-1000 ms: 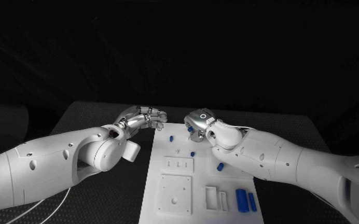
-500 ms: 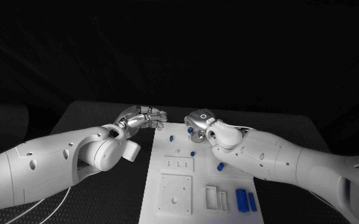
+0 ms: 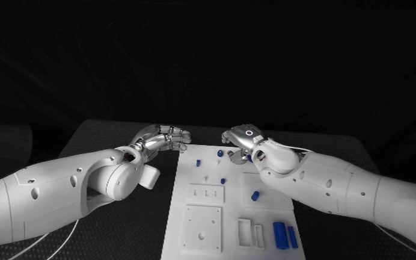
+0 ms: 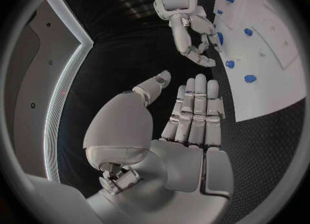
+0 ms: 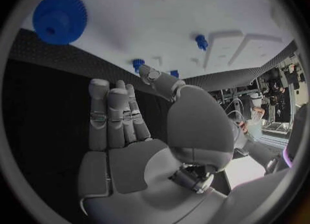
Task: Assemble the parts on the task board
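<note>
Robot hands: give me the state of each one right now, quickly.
Left robot hand: open, fingers straight, holding nothing.
Right robot hand: open, fingers extended, holding nothing.

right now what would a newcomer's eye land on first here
Two silver hands meet over the far end of the white task board: the left hand just off its left edge, the right hand above it, both holding nothing. Next come the blue parts, notably a big blue gear on the board.
</note>
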